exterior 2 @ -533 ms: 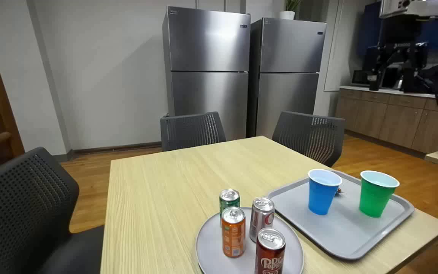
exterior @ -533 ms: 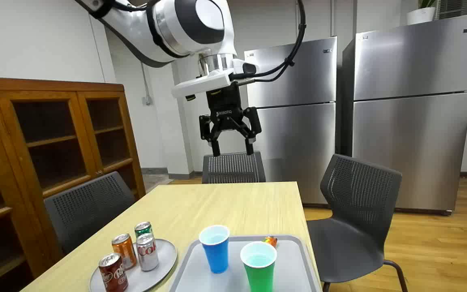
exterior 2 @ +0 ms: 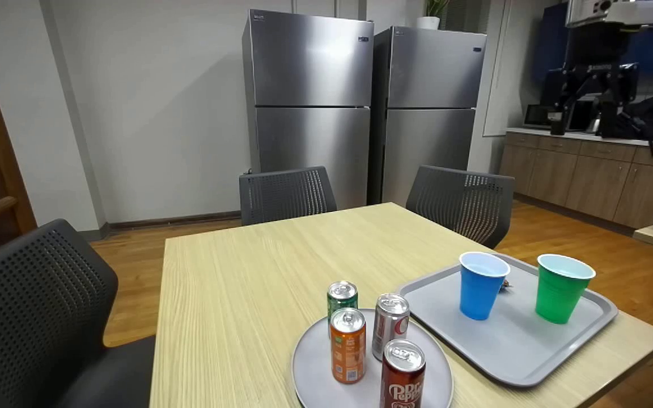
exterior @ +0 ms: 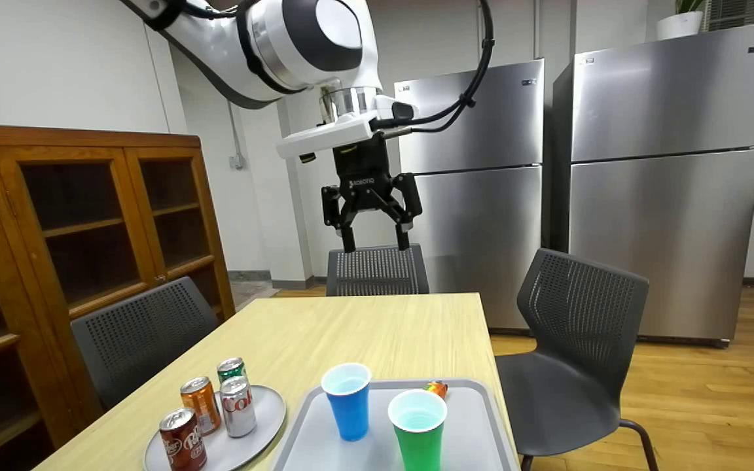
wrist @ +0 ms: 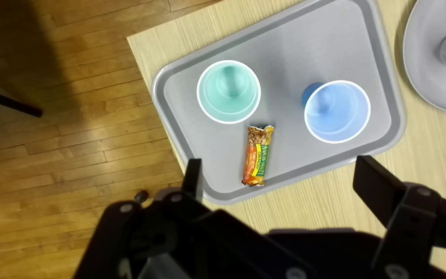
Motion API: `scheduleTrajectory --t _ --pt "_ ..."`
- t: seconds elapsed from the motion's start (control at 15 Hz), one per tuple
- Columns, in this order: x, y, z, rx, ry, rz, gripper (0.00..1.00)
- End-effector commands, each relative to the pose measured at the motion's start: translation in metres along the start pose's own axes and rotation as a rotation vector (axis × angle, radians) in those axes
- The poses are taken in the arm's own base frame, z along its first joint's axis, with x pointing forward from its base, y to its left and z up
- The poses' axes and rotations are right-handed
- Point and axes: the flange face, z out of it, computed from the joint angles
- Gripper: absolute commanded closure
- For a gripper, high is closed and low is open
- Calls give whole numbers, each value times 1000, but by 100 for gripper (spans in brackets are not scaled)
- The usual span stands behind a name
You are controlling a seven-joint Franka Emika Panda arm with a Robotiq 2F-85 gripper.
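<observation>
High above the table, my gripper [exterior: 376, 248] stands open with nothing between its fingers, touching nothing. In the wrist view, a Nature Valley bar [wrist: 257, 157] in an orange, yellow and green wrapper lies on the grey tray [wrist: 285, 180] between the fingers' lines of sight, well below them. Upright on the same tray are a green cup [exterior 2: 562, 292] and a blue cup [exterior 2: 479, 289], both with white rims. Green drink can [exterior 2: 342, 297], orange can [exterior 2: 348, 348], silver can [exterior 2: 390, 326] and Dr Pepper can [exterior 2: 403, 377] stand on a round grey plate [exterior 2: 312, 371] beside the tray.
Dark chairs [exterior: 573, 340] surround the pale wooden table [exterior: 377, 327]. A wooden cabinet [exterior: 76, 222] stands at the side in an exterior view, and two steel refrigerators [exterior 2: 312, 73] stand behind. Tray and plate lie close together near the table's edges.
</observation>
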Motion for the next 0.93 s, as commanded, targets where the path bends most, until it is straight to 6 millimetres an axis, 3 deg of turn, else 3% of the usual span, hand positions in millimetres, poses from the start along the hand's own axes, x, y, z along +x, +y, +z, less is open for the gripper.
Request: scheduleTrajectory --t 0.0,0.4,0.87 --pt "0 0 0 0 -1 0 0" --pt "3 -1 2 14 1 13 0" --pt "24 -31 35 82 27 86 0"
